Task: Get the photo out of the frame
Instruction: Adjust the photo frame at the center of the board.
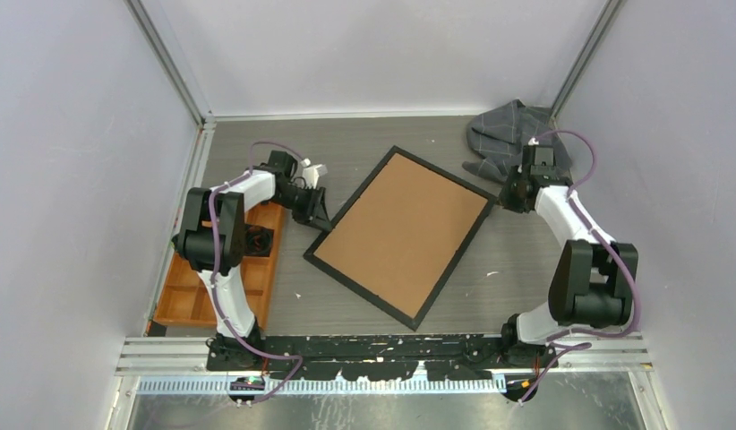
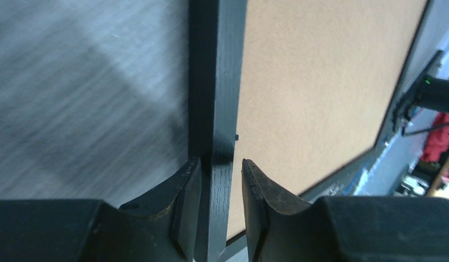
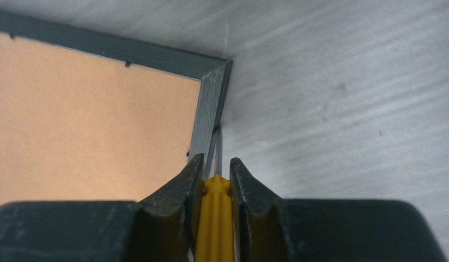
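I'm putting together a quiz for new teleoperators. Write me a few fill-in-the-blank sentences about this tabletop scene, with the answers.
1. The large rectangular picture frame lies face ___, brown backing board up.
2. The left end effector straddles its thin ___ border.
3. The right end effector grips a slim tool whose handle is ___.
4. The crumpled grey cloth lies in the far ___ corner.
Answers: down; black; yellow; right.

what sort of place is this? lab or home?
Likely a lab robot cell: plain walls with aluminium rails box in the table, two arms bolted at its edge, props like the frame and orange tray.
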`<state>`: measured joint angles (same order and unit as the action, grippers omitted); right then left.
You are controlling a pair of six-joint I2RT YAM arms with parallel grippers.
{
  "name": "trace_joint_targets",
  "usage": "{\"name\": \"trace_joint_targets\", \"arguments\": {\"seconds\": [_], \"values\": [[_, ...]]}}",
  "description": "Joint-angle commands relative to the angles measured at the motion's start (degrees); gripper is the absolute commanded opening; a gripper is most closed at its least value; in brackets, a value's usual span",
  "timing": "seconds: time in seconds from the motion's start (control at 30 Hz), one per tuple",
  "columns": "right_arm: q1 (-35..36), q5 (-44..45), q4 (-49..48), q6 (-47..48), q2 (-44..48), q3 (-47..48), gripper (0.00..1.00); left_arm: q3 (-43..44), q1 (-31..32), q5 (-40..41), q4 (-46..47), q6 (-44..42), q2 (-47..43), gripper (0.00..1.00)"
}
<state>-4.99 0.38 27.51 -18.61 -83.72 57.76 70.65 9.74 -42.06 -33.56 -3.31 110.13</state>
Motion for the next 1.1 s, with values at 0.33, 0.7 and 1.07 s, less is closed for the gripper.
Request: {"name": "trace_joint_targets", "arguments": {"seconds": [0.33,0.7,1.07], "values": [[0.95,-18.11,-13.00,-7.33,-14.04,12.82,0.01,1.26,1.33,-14.27,-18.40,-10.30,-1.02,0.36],[0.86,-9.16,-13.78,-3.16,-6.49,12.01,0.01,-1.89,5.14,-17.18,-17.32,-12.31,-4.55,0.41],[0.89,-6.45,-13.90,-1.46,-6.85,8.43,0.01,-0.50,1.52,-11.60,-11.79,-6.07,-12.41,0.44]]}}
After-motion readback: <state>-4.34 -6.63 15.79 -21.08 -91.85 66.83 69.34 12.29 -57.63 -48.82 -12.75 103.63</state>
